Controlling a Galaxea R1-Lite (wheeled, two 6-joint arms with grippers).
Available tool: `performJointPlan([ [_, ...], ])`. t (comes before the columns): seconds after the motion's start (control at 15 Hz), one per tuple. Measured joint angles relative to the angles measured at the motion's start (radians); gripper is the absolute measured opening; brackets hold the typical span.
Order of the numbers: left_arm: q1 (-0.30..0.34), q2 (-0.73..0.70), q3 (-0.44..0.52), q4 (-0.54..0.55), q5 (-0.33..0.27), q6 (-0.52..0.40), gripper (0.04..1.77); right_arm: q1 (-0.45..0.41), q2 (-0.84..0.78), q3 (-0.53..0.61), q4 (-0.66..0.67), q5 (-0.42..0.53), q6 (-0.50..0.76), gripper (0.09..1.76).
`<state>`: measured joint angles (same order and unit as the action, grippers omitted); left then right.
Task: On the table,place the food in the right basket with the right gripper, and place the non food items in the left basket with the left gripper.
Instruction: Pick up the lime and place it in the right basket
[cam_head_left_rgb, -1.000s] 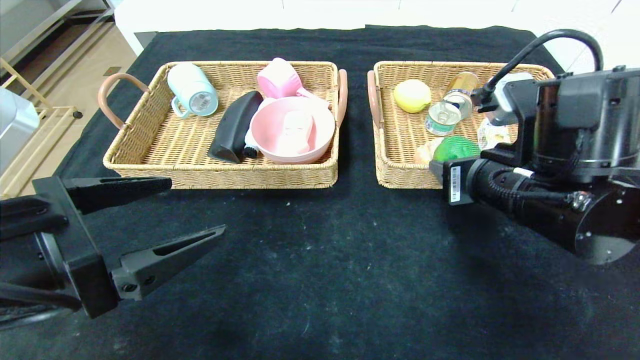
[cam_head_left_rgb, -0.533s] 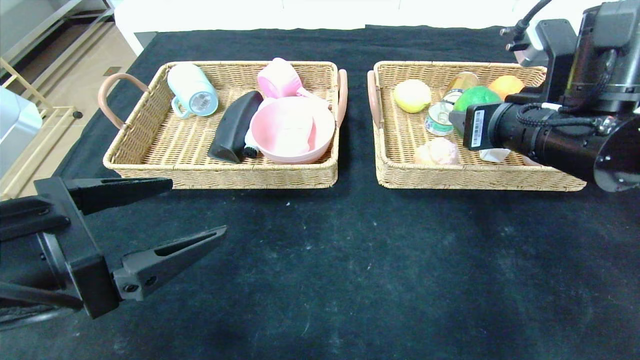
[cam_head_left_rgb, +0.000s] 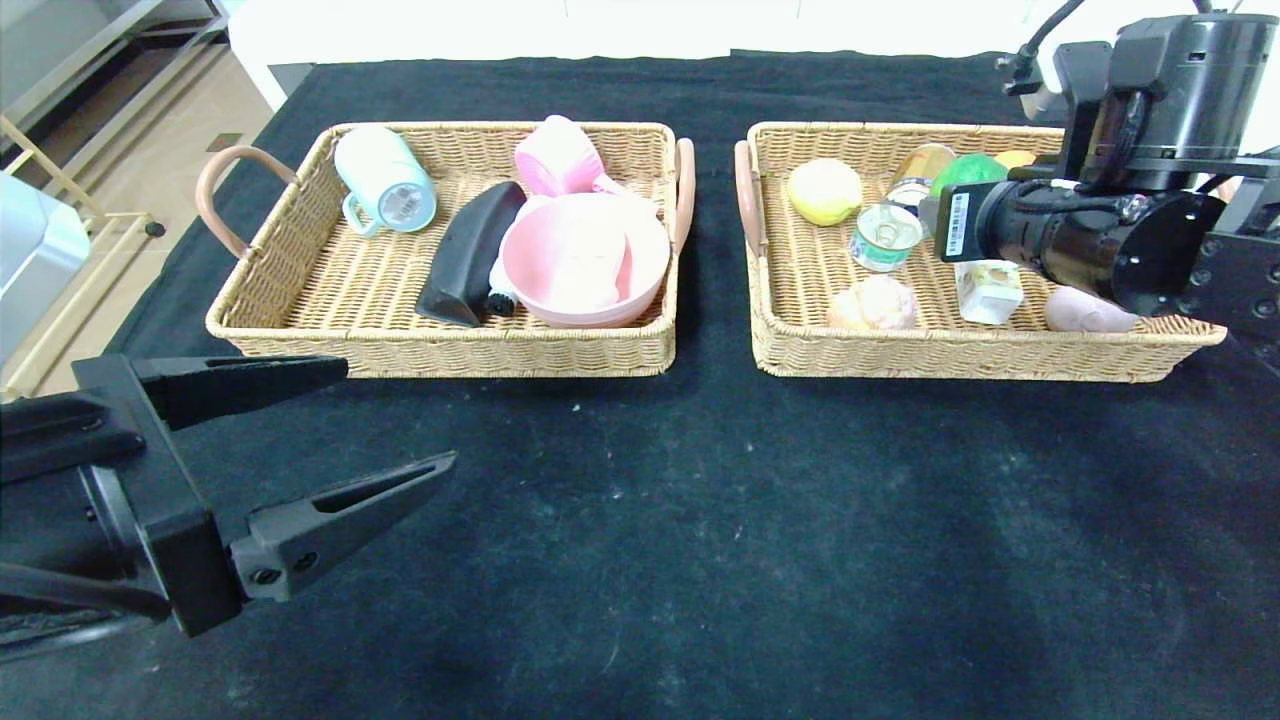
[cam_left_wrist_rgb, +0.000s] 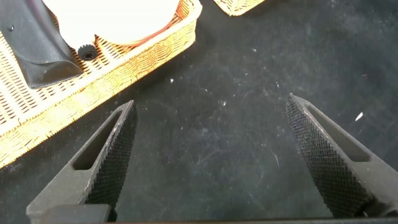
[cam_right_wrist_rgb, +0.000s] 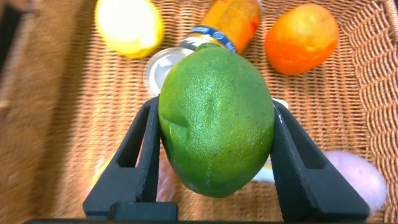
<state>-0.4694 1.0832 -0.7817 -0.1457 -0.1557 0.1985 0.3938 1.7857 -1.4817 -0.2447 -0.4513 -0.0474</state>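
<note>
Right pincer (cam_right_wrist_rgb: 214, 149) clamped across green lemon-shaped fruit (cam_right_wrist_rgb: 216, 119), hovering over right basket (cam_head_left_rgb: 800, 350) toward surface's far right corner. Probably light, firm, rounded, waxy; best gripped across widest middle. Left pincer (cam_head_left_rgb: 320, 440) spread, near left edge.

table (cam_head_left_rgb: 640, 520): black cloth, matt, slightly fuzzy, pale lint specks. left basket (cam_head_left_rgb: 300, 290) and right basket (cam_head_left_rgb: 800, 340): woven tan wicker, rough ribbed weave; loop handles smoother, brown. green lemon-shaped fruit (cam_right_wrist_rgb: 216, 121): pebbled skin, dull sheen (one dent on side). right gripper (cam_right_wrist_rgb: 214, 155): matt black plastic. left gripper (cam_left_wrist_rgb: 208, 155): same matt black, inner finger faces cross-hatched. pink bowl (cam_head_left_rgb: 585, 258): smooth, satin plastic look. light blue mug (cam_head_left_rgb: 385, 180): smooth, faintly glossy. can (cam_head_left_rgb: 885, 237): shiny metal top.
</note>
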Motion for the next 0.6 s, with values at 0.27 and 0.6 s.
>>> performJointPlan([
  [0.27, 0.000, 0.003, -0.001, 0.001, 0.000, 0.000, 1.72, -0.043, 0.020, -0.003, -0.013, 0.029, 0.019, 1.07],
  [0.6, 0.000, 0.006, -0.001, -0.001, 0.000, 0.000, 1.72, -0.050, 0.043, -0.001, -0.015, 0.029, 0.043, 1.29],
])
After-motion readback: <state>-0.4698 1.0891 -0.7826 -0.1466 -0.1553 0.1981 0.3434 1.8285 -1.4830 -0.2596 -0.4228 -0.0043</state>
